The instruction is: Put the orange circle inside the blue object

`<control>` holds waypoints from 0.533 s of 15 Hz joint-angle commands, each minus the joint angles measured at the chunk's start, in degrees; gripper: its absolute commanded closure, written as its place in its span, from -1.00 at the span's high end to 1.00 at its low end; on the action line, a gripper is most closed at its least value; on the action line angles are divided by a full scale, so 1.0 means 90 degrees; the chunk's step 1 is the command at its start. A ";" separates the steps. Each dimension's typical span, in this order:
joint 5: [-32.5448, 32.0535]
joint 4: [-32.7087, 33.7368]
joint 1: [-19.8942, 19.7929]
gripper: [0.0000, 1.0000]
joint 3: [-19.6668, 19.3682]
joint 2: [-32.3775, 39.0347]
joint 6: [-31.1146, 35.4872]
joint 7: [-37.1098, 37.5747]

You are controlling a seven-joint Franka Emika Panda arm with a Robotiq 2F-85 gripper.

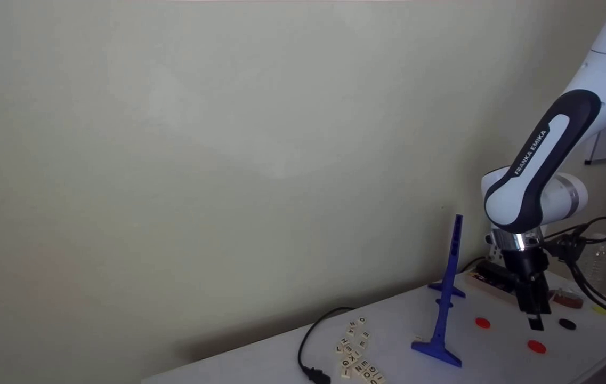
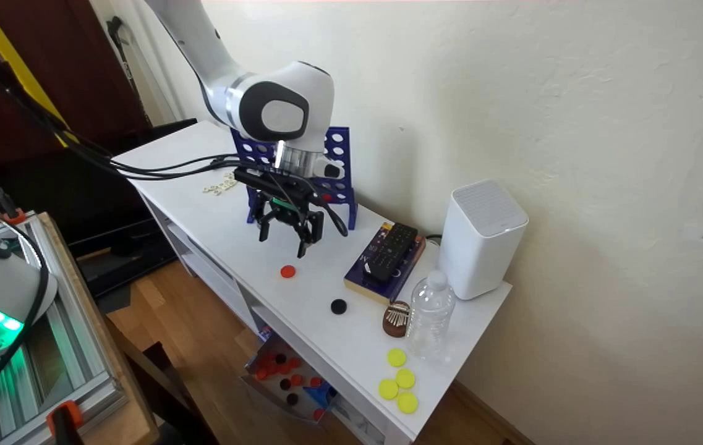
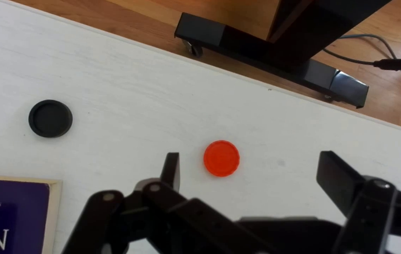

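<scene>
Bin (image 2: 272,394) holds orange, black discs (image 2: 296,380); blue rack (image 1: 450,272) upright; fingers (image 3: 338,181) spread above orange disc (image 3: 221,158).

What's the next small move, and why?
Probably lower the open jaws straight down to the orange disc: an exterior view shows them above the table, and in the wrist view it lies between them with a gap on each side, so they should have room to close on it.
</scene>
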 commanded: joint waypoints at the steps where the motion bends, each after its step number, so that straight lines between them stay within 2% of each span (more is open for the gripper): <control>1: -0.0030 0.0262 -0.0034 1.00 0.0022 0.0229 -0.0046 0.0244; 8: -0.0125 0.0639 0.0119 1.00 -0.0030 0.0589 -0.0098 0.0640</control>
